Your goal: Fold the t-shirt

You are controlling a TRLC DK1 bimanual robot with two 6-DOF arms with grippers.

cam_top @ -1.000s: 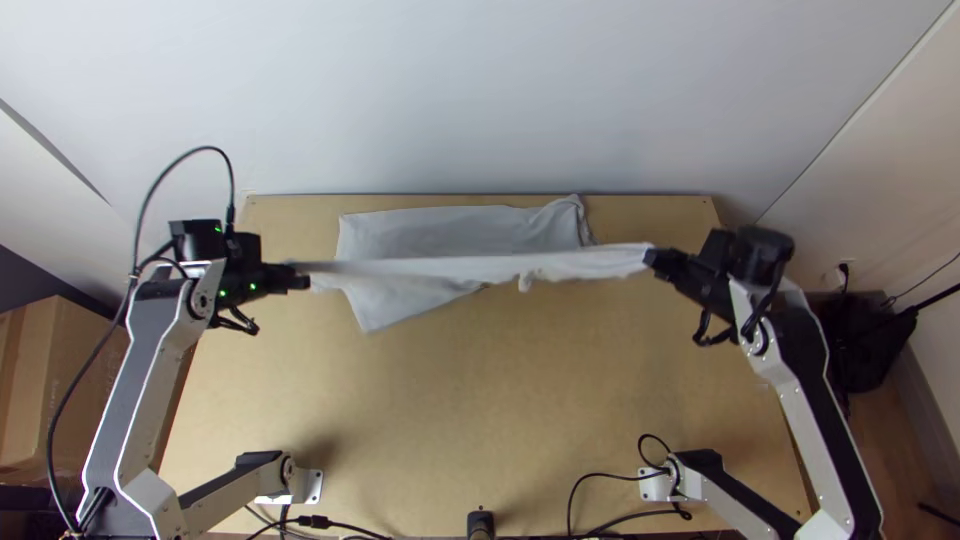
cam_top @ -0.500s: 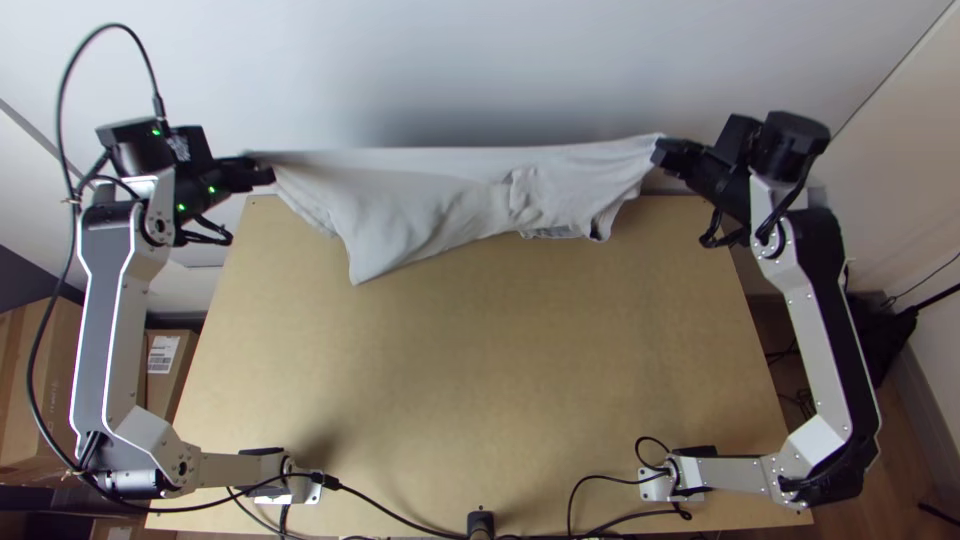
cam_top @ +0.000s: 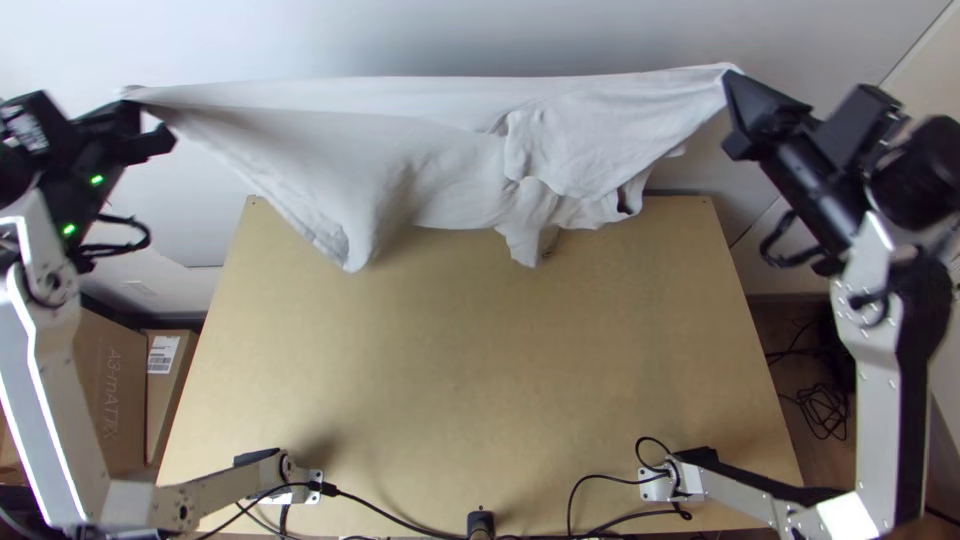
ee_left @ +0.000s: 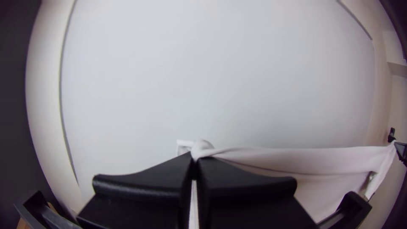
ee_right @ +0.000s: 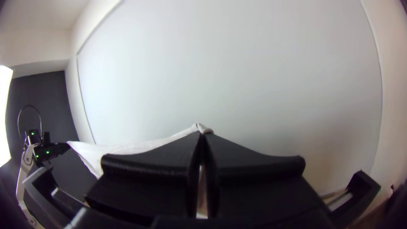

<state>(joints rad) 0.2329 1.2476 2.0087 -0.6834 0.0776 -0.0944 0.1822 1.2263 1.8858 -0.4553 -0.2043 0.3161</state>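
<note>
Both arms (cam_top: 50,390) higher, wider apart; left claw (cam_top: 145,118), right claw (cam_top: 738,105) pinching ends of hanging t-shirt (cam_top: 430,140).

The left arm (cam_top: 45,390) was cut by the top view's left edge, and the right gripper (cam_top: 738,108) hid part of the pinched shirt (cam_top: 440,150).

Light wooden table (cam_top: 480,380), a small black fitting (cam_top: 480,522) at the middle of its near edge. Pale wall (cam_top: 430,30) beyond the far edge. Off the table's left side, a large cardboard box (cam_top: 120,390); just beside it, a narrower box (cam_top: 172,400) bearing a white label (cam_top: 163,354). Right side: tangled black cable (cam_top: 826,410) on brown floor (cam_top: 815,460). Right wrist view: bright patch (ee_right: 5,114), possibly a window.
</note>
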